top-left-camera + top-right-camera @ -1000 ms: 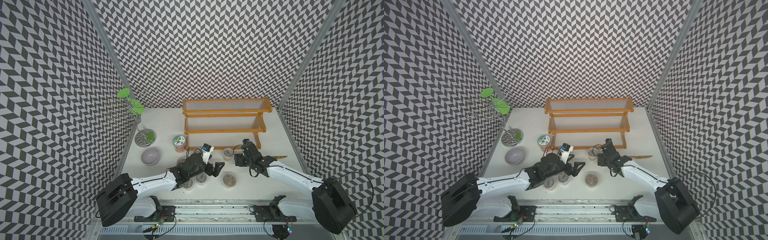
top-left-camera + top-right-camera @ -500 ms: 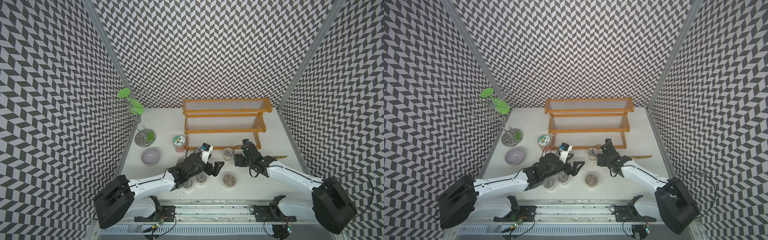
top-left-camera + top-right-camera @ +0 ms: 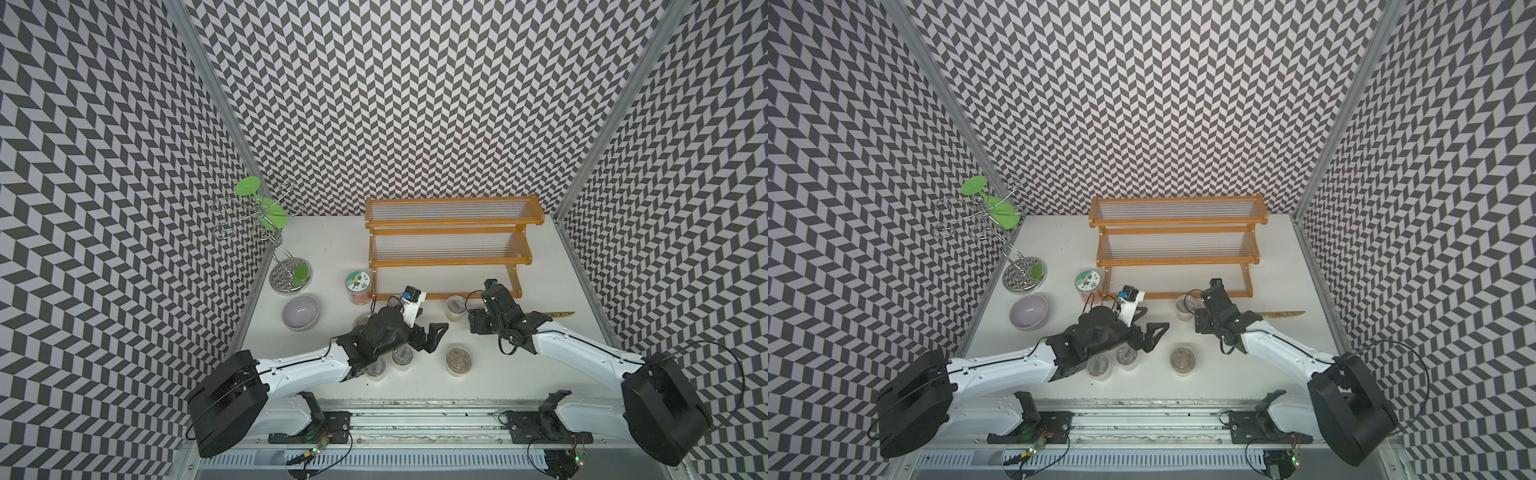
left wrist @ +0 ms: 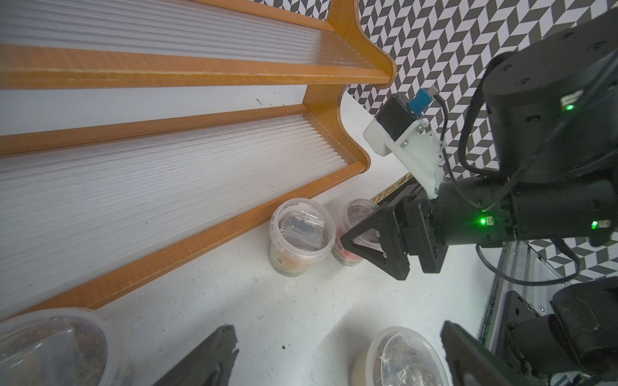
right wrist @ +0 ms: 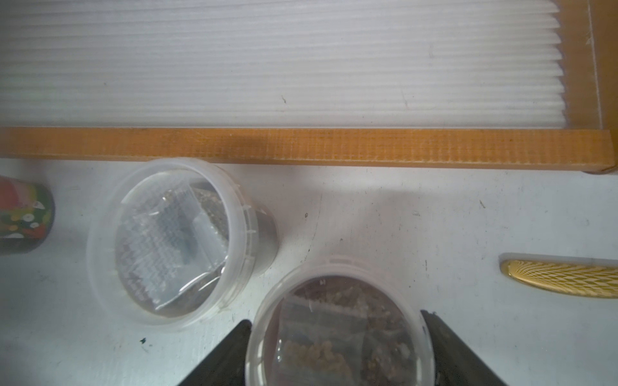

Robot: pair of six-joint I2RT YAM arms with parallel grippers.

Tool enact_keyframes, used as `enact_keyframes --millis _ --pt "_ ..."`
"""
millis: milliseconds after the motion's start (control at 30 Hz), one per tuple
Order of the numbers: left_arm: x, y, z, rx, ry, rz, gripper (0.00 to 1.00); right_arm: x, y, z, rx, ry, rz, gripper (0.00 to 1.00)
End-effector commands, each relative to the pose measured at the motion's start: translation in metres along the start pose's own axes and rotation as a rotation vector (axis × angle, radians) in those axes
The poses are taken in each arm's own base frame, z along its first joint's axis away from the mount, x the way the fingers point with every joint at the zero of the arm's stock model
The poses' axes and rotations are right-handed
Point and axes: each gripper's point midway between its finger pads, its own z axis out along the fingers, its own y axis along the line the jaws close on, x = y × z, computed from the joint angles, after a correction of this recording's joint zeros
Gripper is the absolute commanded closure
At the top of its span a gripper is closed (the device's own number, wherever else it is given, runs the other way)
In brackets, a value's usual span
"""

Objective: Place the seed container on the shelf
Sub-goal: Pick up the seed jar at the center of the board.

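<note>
Nearest the rail, a cluster of lidded tubs (image 3: 459, 360) is sitting on the white table (image 3: 332, 257), and the left gripper (image 3: 432, 338) is hanging just above them, spread wide and carrying nothing. Just beyond, the right gripper (image 5: 336, 317) is straddling the seed container (image 5: 337, 347), which is standing on the table a little short of the shelf (image 5: 301, 145). Its fingers (image 5: 234, 347) are lying against the lid's rim, though whether they are truly clamping cannot be told. A second tub (image 5: 167, 240) is standing just beside the container, almost touching the shelf's wooden front rail. A lift that is too low or swings too wide is risking a knock against that neighbour or the rail. A hold on the slick rim could well be slipping on the way up.
</note>
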Motion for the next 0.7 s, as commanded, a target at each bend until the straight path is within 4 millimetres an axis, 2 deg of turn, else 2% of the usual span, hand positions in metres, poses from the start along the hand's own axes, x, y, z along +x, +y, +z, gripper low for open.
enact_keyframes --millis 0,200,333,567,667 --pt "-0.012 -0.008 0.002 0.02 -0.022 0.035 0.0 -0.01 0.002 -0.005 0.002 -0.043 0.001 0.24" --pt "-0.008 -0.028 0.01 0.134 -0.002 0.079 0.01 -0.015 -0.001 -0.013 0.013 -0.06 0.015 0.25" --pt "0.002 -0.037 0.023 0.173 0.049 0.134 0.01 -0.019 0.001 -0.019 -0.007 -0.076 0.023 0.25" --pt "0.022 -0.033 0.046 0.108 0.177 0.223 0.01 -0.016 0.004 -0.022 -0.025 -0.062 0.031 0.24" --pt "0.027 -0.026 0.048 0.068 0.188 0.232 0.01 -0.017 0.005 -0.025 -0.037 -0.067 0.037 0.24"
